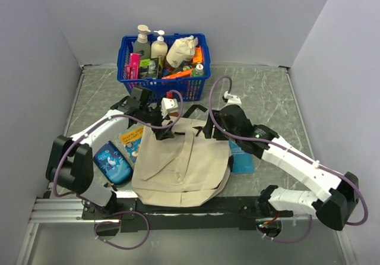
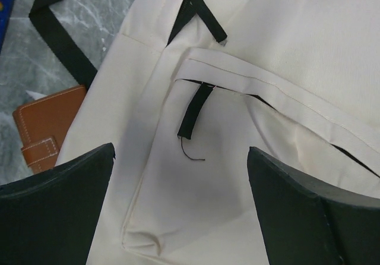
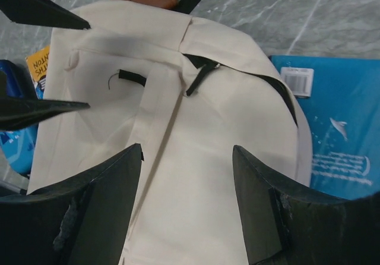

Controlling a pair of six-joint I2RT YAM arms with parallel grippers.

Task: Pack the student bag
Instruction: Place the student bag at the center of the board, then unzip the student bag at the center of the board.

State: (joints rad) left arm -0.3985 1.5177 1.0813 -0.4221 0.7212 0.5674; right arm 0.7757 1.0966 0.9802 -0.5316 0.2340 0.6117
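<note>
Bag, place: the student bag (image 1: 178,170) lies flat on the near middle of the table (image 1: 267,92). Its near edge rests over the black rail (image 1: 237,205) between the two arm bases.
Bag, long axis: runs near to far, leaning a little right at the far end.
Bag, heading: the rounded top with the black main zip (image 3: 279,92) points far, toward the basket (image 1: 163,87).
Bag, upper face: the front pocket (image 2: 196,193) faces up, and its black pull tab (image 2: 193,110) trails a loose thread. A beige strap (image 1: 178,152) lies across the front, and a black strap (image 2: 56,33) lies on the table at the far end.
Left gripper (image 2: 181,149): over the far left of the bag, above the front pocket; jaws spread wide with nothing between them.
Right gripper (image 3: 187,147): over the far right of the bag; jaws released, grasping nothing.
Surface: grey-green marbled tabletop.
Room: plain pale lilac-grey walls (image 1: 178,15) on the left, far and right sides.
Far objects: the blue plastic basket holds pump bottles and packets. A brown wallet (image 2: 47,131) sits just beside the bag's far edge.
Left of bag: a yellow book (image 1: 132,141) and a blue shark-print pencil case (image 1: 111,164).
Right of bag: a blue book (image 3: 332,128), partly under the bag.
Writing: the blue book bears a white barcode label (image 3: 297,81) and white print too small to read. The yellow cover shows dark lettering, with only fragments visible and none legible.
</note>
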